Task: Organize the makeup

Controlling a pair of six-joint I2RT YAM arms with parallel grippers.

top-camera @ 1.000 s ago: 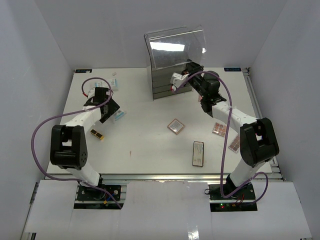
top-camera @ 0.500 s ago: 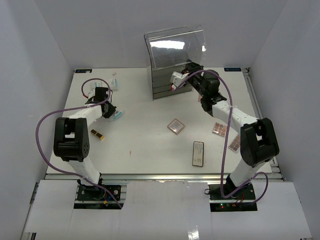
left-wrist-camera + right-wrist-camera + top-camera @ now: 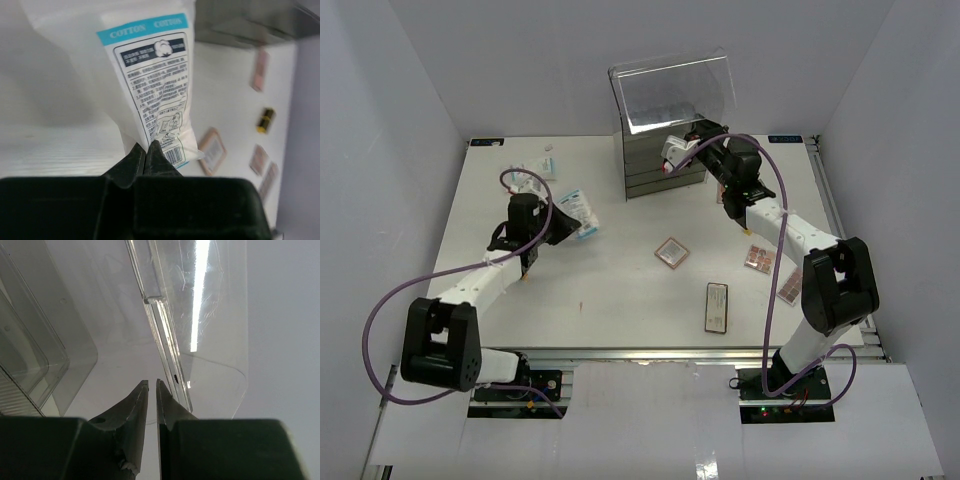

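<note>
My left gripper [image 3: 560, 226] is shut on the lower edge of a white-blue sachet packet [image 3: 579, 212], printed "COTTON" [image 3: 150, 75], and holds it off the table left of centre. My right gripper [image 3: 672, 153] is at the front of the clear acrylic drawer box [image 3: 655, 170], under its raised lid [image 3: 165, 340]. Its jaws are shut with only a slit between them, and the lid's edge runs just beside the right fingertip [image 3: 162, 390]. On the table lie a pink-brown palette [image 3: 671, 251], a black compact [image 3: 716, 306] and two more palettes [image 3: 758, 259] [image 3: 788, 288].
Another white-blue packet lies at the back left. A small gold-and-black tube [image 3: 266, 120] and a pink item [image 3: 259, 70] show in the left wrist view, near the box. White walls enclose the table on three sides.
The left gripper shut on the packet, lifted it and carried it right, towards the table's middle. The right arm has shifted slightly at the box and the lid looks a little higher.
</note>
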